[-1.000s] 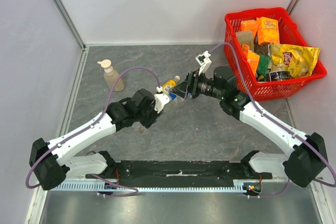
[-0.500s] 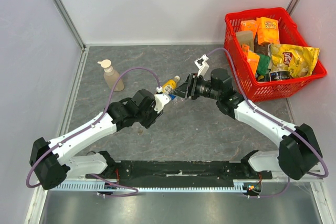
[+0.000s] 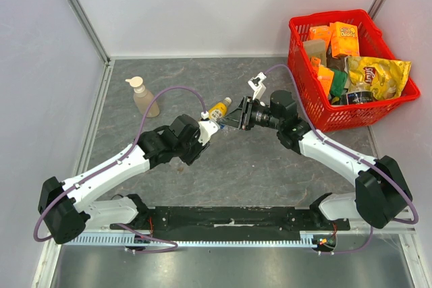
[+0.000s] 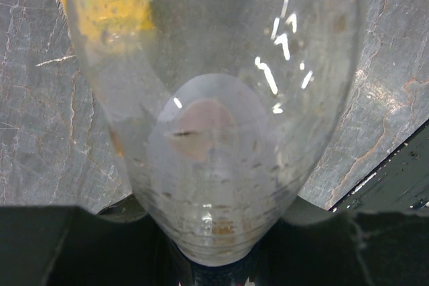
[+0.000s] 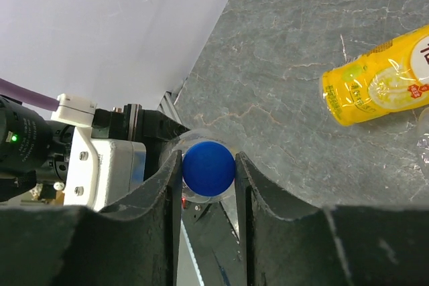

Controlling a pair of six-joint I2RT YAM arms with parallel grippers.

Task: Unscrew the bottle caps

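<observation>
My left gripper (image 3: pixel 207 130) is shut on the base of a clear bottle (image 4: pixel 214 98), holding it above the table with its neck toward the right arm. That bottle's blue cap (image 5: pixel 208 168) sits between the fingers of my right gripper (image 5: pixel 208 173), and both black fingers (image 5: pixel 161 205) touch its sides. From above, the right gripper (image 3: pixel 229 121) meets the left one at mid-table. A yellow-orange juice bottle (image 5: pixel 379 85) lies on its side on the table just behind them (image 3: pixel 217 108); its pale cap points away from the grippers.
A beige pump-top soap bottle (image 3: pixel 144 97) stands at the back left. A red basket (image 3: pixel 351 118) full of snack packs and cartons sits at the back right, close behind the right arm's elbow. White walls enclose the table.
The right gripper's jaws have closed in onto the blue cap, and the right arm has shifted slightly left toward the bottle. The left arm has kept still, holding the bottle.
</observation>
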